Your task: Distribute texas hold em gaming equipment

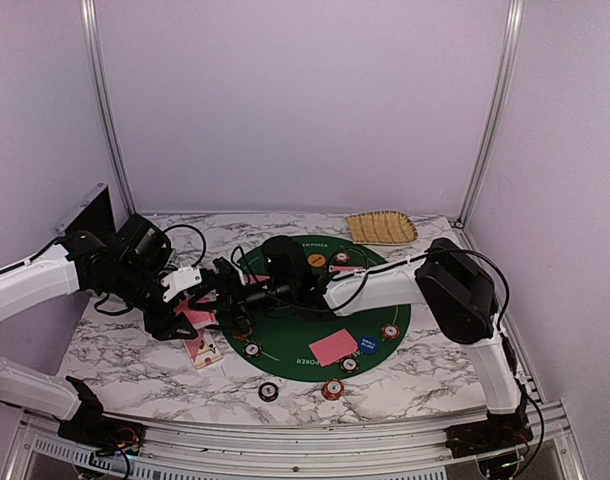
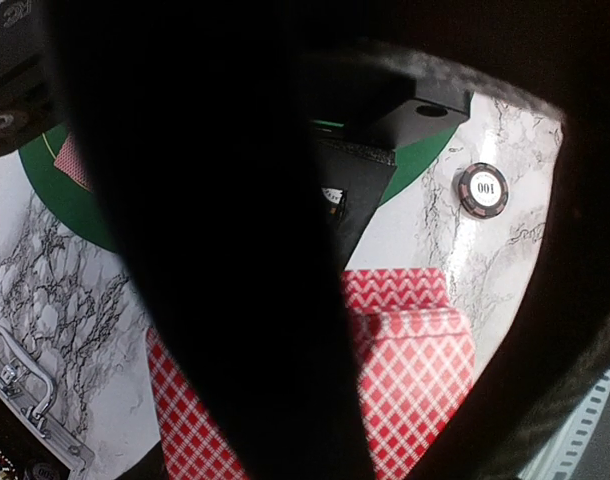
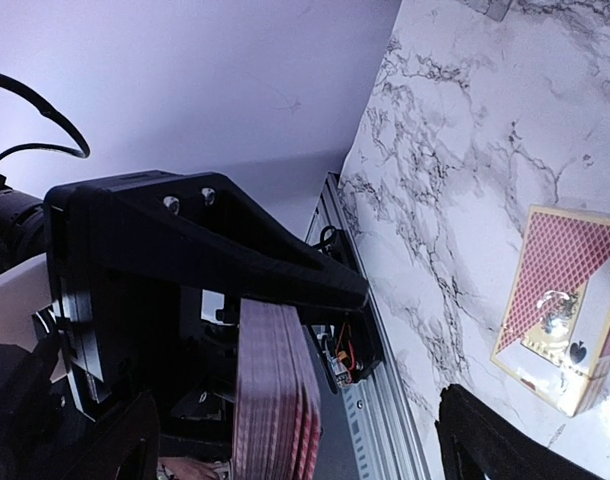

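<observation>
Marble tabletop [image 1: 425,370] under pale lilac walls [image 1: 305,100], with a round green mat [image 1: 285,345] at its middle and a tan tray [image 1: 381,228] at the back right. My left fingers [image 1: 190,308] are clenched on a deck [image 3: 275,400] of red-backed cards, held over the mat's left edge. From the right wrist the deck shows edge-on in their grip. My right fingers [image 1: 230,292] point across the mat at that deck and stand spread wide, the deck showing between them in the wrist view. Whether they touch it I cannot tell.

A card box [image 1: 202,350] lies on the marble just beside the mat's left rim, below the deck. One red card [image 1: 333,347] lies face down on the near part of the mat, with a blue button [image 1: 368,344] just beside it and an orange button [image 1: 316,260] at the far part. Rim chips [image 1: 390,332] sit round the mat's edge. A dark chip [image 1: 269,392] and a red chip [image 1: 332,389] lie on the marble off its near edge, well apart from the tray.
</observation>
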### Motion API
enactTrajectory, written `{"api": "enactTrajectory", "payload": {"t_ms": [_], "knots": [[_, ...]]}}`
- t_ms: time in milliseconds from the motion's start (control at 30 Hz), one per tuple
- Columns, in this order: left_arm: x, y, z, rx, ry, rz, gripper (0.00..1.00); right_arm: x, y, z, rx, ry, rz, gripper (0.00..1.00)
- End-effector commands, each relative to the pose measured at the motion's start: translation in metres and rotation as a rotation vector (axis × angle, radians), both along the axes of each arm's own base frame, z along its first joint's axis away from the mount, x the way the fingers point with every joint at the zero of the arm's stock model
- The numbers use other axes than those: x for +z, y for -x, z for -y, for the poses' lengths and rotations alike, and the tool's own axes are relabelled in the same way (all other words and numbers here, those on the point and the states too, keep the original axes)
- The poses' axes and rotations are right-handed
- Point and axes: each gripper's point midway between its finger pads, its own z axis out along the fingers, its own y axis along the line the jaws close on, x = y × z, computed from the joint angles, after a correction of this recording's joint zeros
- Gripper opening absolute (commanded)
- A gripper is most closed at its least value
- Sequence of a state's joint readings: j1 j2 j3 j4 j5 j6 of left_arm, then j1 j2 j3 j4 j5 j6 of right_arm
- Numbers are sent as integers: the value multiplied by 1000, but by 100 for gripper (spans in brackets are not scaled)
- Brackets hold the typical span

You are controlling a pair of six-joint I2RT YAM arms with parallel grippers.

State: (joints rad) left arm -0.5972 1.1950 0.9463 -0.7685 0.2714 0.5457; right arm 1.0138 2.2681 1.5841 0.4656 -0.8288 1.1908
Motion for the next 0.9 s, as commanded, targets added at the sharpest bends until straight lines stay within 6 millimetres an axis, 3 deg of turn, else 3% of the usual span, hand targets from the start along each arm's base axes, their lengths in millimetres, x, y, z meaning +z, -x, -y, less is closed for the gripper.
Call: {"api": "enactTrajectory", "payload": {"t_ms": [0,600,867], "knots": [[11,0,3,-13,31,18,0,9,5,-13,30,-42,4,94],[12,-1,4,-13,34,15,0,-14,7,-42,64,-43,-50,90],[13,-1,5,-14,34,19,0,-33,2,-32,53,8,-63,89]]}}
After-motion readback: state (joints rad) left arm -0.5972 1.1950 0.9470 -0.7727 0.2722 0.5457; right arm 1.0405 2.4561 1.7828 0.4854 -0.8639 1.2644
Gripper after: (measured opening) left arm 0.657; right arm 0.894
